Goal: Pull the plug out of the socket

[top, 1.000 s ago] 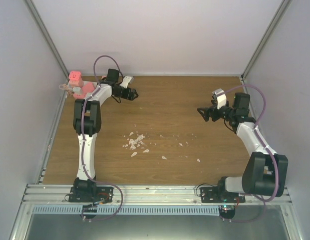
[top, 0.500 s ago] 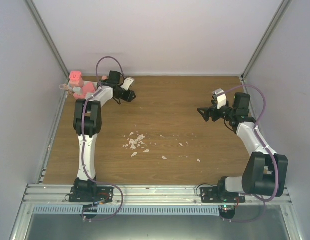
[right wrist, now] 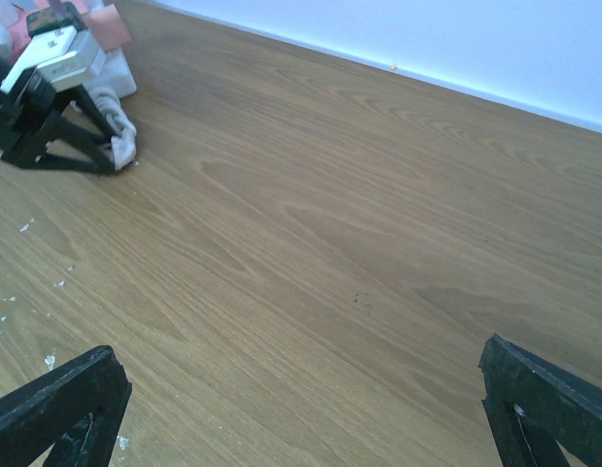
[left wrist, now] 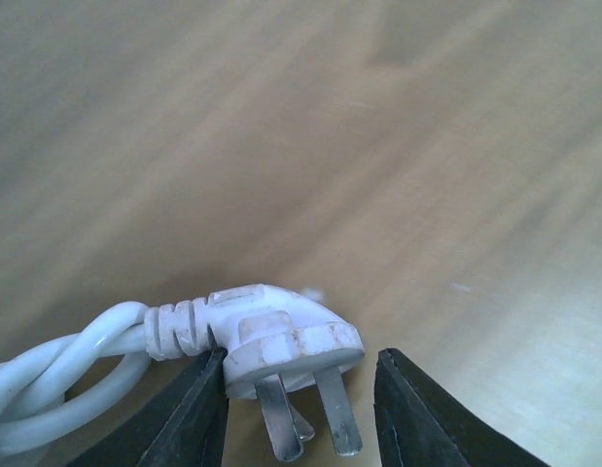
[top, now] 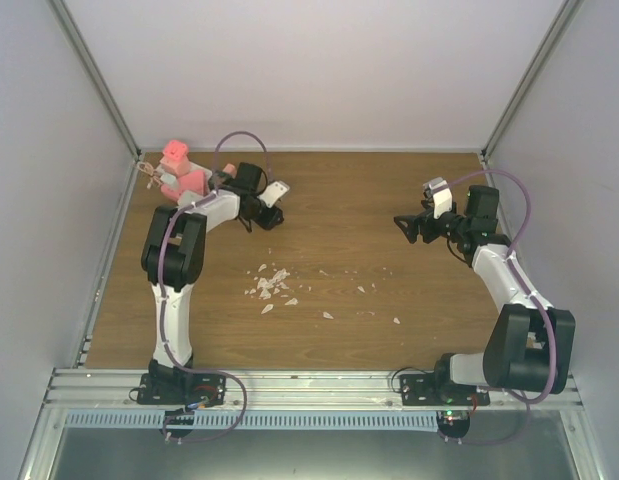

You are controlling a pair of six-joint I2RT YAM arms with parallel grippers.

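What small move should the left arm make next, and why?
Probably draw the white plug a little farther toward mid-table, then let it go: the left fingers flank the plug body, and its prongs are already out of any socket.

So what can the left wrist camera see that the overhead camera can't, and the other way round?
Only the left wrist view shows the white plug up close: its metal prongs are bare, out of any socket, it sits between the black fingers of the left claw, and its white cord loops off to the left. Only the overhead view shows the whole right arm, the right claw open, white crumbs mid-table, and a pink object at the far left corner, probably the socket strip. Both show the wooden table and the left claw.
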